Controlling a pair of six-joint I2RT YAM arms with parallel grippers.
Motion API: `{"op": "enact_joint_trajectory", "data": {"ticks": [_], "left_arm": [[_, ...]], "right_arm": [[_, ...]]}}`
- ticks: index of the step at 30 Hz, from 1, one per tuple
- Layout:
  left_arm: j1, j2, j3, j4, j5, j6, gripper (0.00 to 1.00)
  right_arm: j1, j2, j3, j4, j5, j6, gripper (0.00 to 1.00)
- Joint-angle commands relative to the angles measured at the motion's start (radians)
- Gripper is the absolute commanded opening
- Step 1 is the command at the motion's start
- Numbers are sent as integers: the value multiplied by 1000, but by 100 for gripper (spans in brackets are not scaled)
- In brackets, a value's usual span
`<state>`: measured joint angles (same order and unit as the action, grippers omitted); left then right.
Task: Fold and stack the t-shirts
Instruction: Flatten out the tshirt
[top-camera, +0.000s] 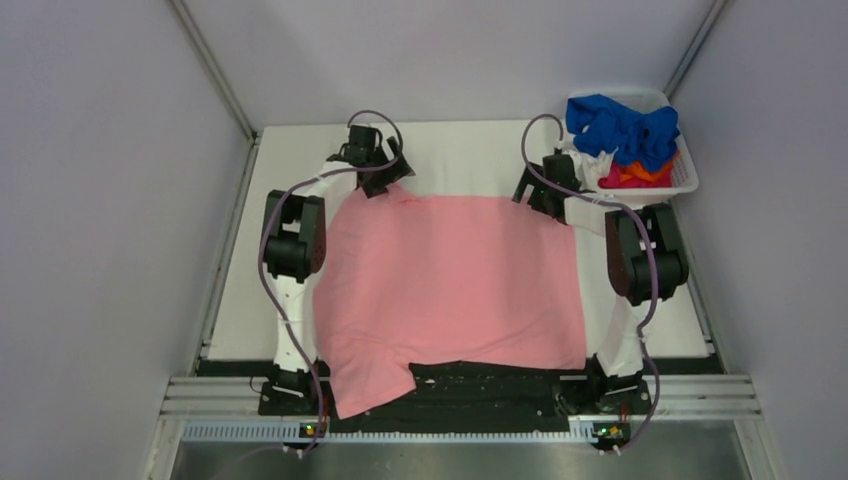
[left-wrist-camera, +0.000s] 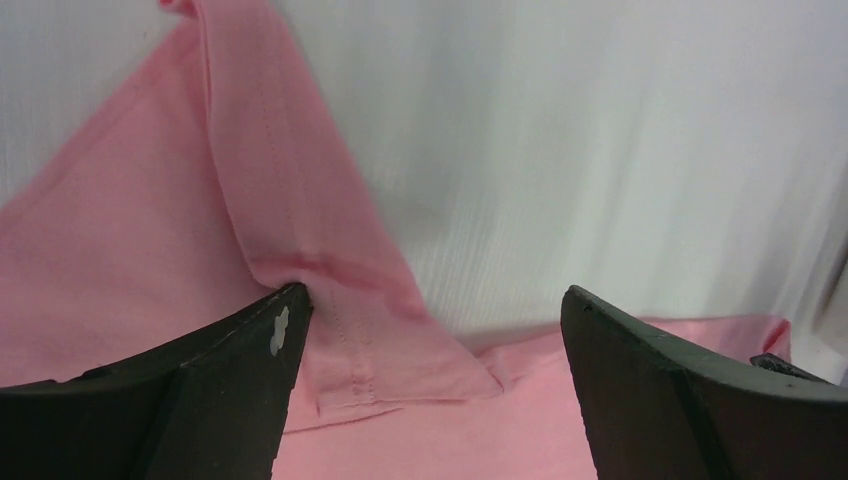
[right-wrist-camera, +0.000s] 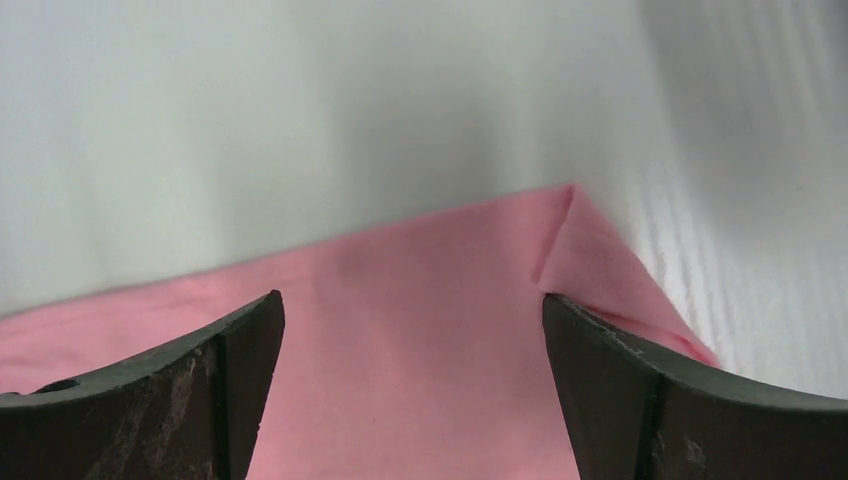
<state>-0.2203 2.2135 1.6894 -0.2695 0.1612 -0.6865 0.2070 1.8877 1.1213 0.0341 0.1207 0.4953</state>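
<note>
A salmon-pink t-shirt (top-camera: 450, 280) lies spread flat on the white table, its near edge hanging over the front rail. My left gripper (top-camera: 385, 180) is open at the shirt's far left corner; the left wrist view shows a hemmed fold of pink cloth (left-wrist-camera: 330, 300) between the spread fingers. My right gripper (top-camera: 540, 200) is open at the far right corner; the right wrist view shows a small turned-over corner (right-wrist-camera: 590, 260) by the right finger. Neither holds cloth. Royal blue (top-camera: 620, 125), orange and red (top-camera: 635, 175) shirts are piled in the basket.
A white plastic basket (top-camera: 688, 180) stands at the table's far right corner, just beyond my right arm. Grey walls enclose the table on three sides. A black strip and metal rail run along the near edge (top-camera: 480, 385).
</note>
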Motion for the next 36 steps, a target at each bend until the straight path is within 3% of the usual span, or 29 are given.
{"op": "enact_joint_trajectory", "data": {"ticks": [1,6,8,11,19,23,36], "left_arm": [[6,25,109,30,-16,-1,99],[8,77,236,91,-20,8,99],[11,121,352,94,2,1,99],[11,93,355,76,38,2,99],[-2,-245,-211,177,-9,-21,99],[-13,-292,-335,205,-8,-43,99],[-14,29,43,195,-1,-75,99]], "right_arm": [[-30,59,122,29,105,-79,99],[-29,47,205,38,140,-166,99],[-26,-13,182,64,113,-185,99],[-9,-86,104,91,49,-190,99],[75,-253,-106,85,-6,-145,99],[90,-292,-172,75,-34,-110,99],[91,-308,-196,33,17,-95,99]]}}
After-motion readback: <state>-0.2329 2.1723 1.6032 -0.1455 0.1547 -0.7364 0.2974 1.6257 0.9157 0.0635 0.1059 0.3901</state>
